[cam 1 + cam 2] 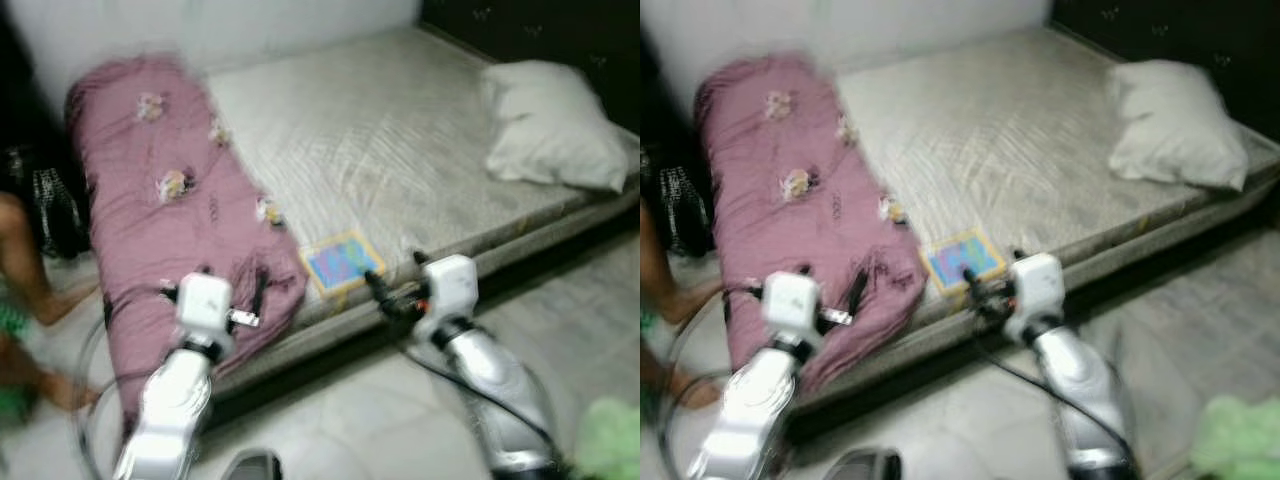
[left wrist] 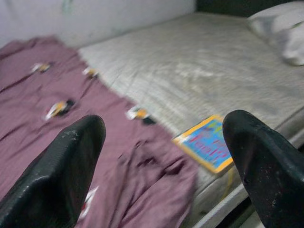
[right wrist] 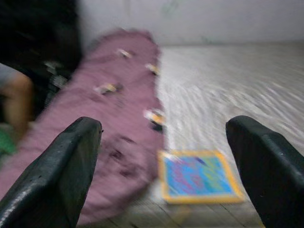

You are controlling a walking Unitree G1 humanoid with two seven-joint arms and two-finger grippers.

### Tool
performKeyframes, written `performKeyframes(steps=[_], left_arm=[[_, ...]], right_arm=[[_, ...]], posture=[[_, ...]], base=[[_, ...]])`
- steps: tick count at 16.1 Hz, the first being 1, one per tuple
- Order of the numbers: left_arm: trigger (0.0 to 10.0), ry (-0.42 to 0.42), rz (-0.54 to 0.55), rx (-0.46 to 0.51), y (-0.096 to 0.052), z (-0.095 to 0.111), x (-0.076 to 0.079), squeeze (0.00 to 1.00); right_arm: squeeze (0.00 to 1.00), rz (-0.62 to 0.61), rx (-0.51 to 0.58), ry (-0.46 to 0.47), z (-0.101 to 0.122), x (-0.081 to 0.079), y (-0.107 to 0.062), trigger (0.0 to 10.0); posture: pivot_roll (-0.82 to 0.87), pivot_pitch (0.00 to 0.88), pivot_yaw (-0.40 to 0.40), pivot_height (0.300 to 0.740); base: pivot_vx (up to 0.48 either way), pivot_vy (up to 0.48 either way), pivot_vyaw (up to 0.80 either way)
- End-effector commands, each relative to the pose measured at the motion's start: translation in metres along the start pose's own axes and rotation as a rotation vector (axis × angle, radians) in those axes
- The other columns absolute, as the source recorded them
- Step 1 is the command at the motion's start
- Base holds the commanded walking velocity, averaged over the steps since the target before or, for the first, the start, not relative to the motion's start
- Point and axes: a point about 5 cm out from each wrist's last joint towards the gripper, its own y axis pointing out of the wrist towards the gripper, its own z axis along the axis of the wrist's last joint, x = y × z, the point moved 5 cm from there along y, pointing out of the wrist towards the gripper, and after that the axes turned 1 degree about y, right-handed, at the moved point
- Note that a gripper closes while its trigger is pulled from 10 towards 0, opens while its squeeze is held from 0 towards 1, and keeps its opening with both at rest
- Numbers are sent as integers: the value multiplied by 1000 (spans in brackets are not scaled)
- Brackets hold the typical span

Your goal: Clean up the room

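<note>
Bed [image 1: 400, 130]: mauve quilt [image 1: 170, 230] bunched along its left side, pillow [image 1: 550, 125] at right, book [image 1: 342, 262] near the front edge. Left claw [image 2: 161, 156] and right claw [image 3: 164, 161], fingers apart, were raised, the left over the quilt, the right toward the book, probably to collect it.

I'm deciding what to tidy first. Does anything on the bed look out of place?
The purple blanket lies bunched along the mattress's left side, spilling over its near edge. A colourful book sits askew at that edge beside it. The pillow looks fine.

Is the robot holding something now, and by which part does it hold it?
Nothing is held. The left gripper and the right gripper are both open, with only the purple blanket and the colourful book beyond them.
</note>
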Motion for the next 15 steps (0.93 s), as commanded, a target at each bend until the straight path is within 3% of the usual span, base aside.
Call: performKeyframes(steps=[1,8,15], left_arm=[[10000,1,-8,20,2,7,1,0],[10000,-4,-14,17,2,7,2,0],[10000,-24,-56,31,1,9,7,0]], right_arm=[[0,0,0,-10,1,2,-2,10000],[0,-4,8,0,2,3,-2,10000],[0,-18,18,12,3,5,-2,10000]], posture=[[-55,63,24,740],[-56,65,25,740],[-57,65,26,740]], base=[[0,0,669],[0,0,669],[35,0,0]])
